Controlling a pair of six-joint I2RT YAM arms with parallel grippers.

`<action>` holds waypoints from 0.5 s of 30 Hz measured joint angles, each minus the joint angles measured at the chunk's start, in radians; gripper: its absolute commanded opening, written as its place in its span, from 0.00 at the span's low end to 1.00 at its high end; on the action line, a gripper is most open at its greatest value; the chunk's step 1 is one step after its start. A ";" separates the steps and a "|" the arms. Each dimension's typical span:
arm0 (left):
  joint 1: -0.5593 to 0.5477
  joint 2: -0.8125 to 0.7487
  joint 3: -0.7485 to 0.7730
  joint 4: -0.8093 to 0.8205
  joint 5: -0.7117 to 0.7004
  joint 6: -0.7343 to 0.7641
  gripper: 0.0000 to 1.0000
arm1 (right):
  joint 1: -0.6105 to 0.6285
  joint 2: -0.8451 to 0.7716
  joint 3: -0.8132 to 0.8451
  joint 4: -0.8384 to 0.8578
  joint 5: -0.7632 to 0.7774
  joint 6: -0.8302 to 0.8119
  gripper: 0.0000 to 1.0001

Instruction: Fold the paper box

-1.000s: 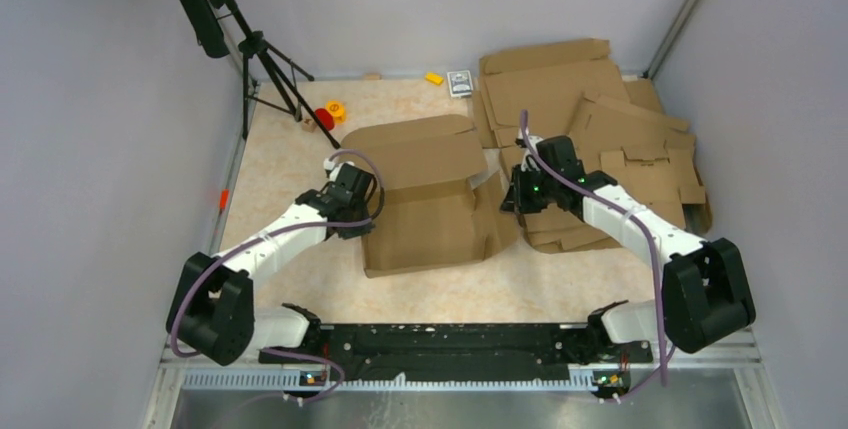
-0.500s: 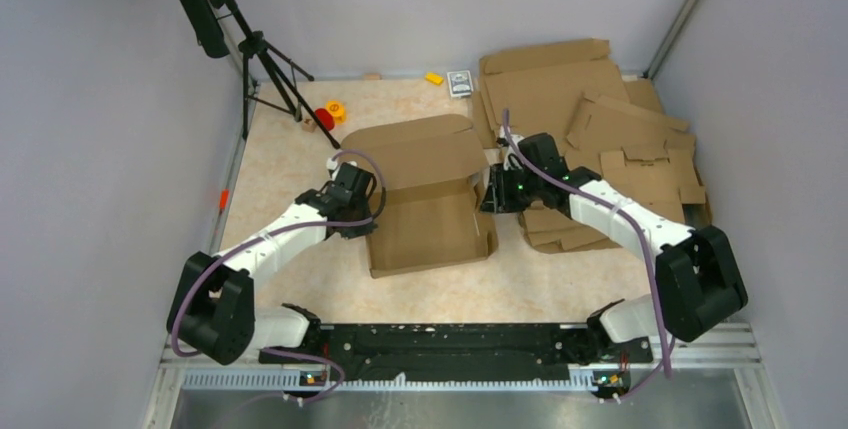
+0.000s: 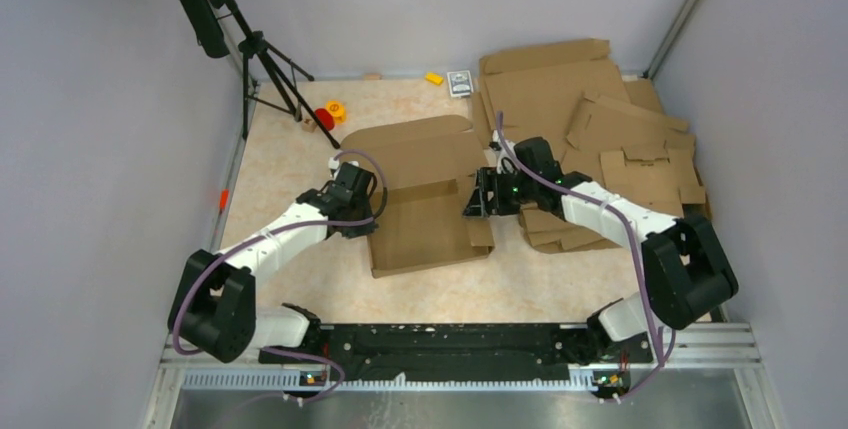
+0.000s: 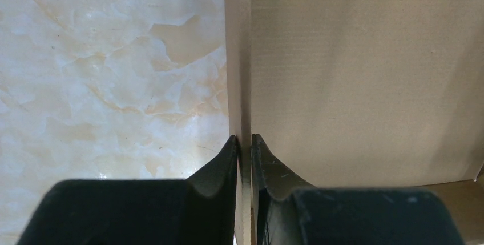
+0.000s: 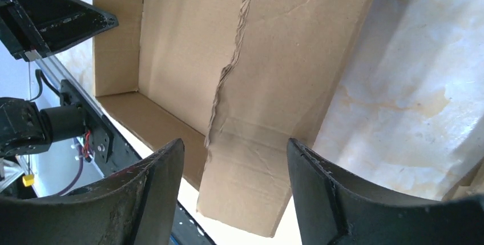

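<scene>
Paper box [image 3: 420, 234], brown corrugated, left wall upright

Top cam: high, from near edge, looks down on whole tabletop [image 3: 290, 149]. L + R wrist cams: v. close, facing paper box [image 3: 425, 219] from opposite sides; all 3 share it.

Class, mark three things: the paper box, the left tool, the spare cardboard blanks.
paper box [image 3: 425, 234]: top view, its inside floor.
left tool [image 4: 244, 140]: left wrist view, between its fingertips.
spare cardboard blanks [image 3: 550, 84]: top view, uppermost sheet.
</scene>
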 measured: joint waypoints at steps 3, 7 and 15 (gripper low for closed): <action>0.000 0.002 -0.001 0.003 0.001 0.002 0.15 | 0.000 0.014 -0.013 0.026 -0.022 0.006 0.65; 0.000 0.002 -0.004 0.006 0.002 0.002 0.16 | 0.000 0.018 -0.013 0.047 -0.045 0.011 0.60; 0.000 0.002 -0.005 0.007 0.006 0.003 0.16 | 0.000 0.047 -0.011 0.034 -0.012 -0.006 0.24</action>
